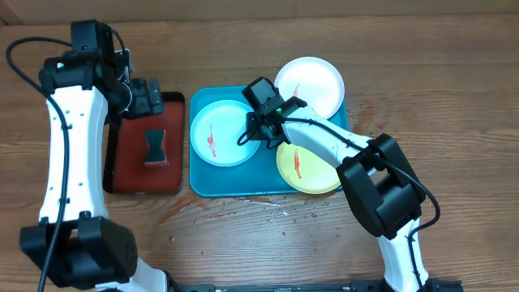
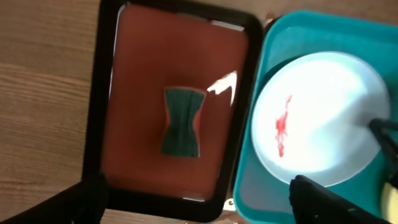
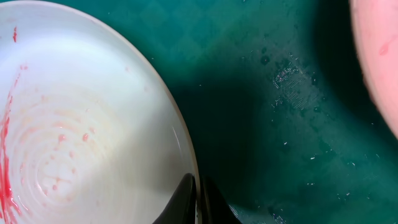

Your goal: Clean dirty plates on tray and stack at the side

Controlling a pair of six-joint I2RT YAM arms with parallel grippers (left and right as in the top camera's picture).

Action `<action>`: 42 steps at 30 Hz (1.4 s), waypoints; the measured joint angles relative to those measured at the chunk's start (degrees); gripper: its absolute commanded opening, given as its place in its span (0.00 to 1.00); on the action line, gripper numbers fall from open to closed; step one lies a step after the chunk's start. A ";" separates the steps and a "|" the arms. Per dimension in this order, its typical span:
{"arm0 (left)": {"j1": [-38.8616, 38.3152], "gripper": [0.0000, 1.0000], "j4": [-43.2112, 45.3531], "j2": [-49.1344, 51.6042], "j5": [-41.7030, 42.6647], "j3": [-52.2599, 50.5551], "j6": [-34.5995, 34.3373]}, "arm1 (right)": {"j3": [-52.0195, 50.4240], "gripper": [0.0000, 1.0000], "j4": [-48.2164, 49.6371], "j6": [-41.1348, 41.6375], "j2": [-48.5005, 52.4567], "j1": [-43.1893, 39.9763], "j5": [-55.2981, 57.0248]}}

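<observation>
My right arm stretches across the tray (image 1: pixel 203 183), right pincer (image 3: pixel 198 190) clamped on the rim of the pale blue plate (image 1: pixel 217 134) inside it; my left pincer (image 2: pixel 196 186) hangs spread apart above the sponge (image 2: pixel 181 121).

1. No text, label, brand, number or sign is legible in any view.
2. The red-orange marks (image 1: pixel 212 139) on the pale blue plate (image 1: pixel 231 122) are smears, not lettering.

Tray (image 1: pixel 243 185) mid-frame, left plate (image 1: pixel 215 134), upper-right plate (image 1: pixel 312 81), lower-right plate (image 1: pixel 304 174) in it, small tray (image 1: pixel 134 174) to its left, sponge (image 1: pixel 154 146) on that.
</observation>
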 measured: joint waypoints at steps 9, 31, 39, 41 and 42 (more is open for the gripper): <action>0.00 0.63 -0.24 8.96 -3.41 -0.59 0.26 | 0.04 0.04 0.00 0.07 0.00 -0.07 -0.17; 0.07 0.36 8.37 18.08 -5.51 -8.28 2.38 | 0.04 0.04 0.07 0.46 0.00 -0.07 -0.22; 0.07 0.34 12.50 18.10 -4.63 -13.03 3.08 | 0.04 0.04 0.07 0.46 0.00 -0.07 -0.20; 0.07 0.30 14.01 18.10 -4.46 -14.73 3.19 | 0.04 0.04 0.09 0.46 0.00 -0.07 -0.22; 0.07 0.25 14.88 18.10 -4.44 -15.47 3.26 | 0.04 0.04 0.11 0.46 0.00 -0.07 -0.22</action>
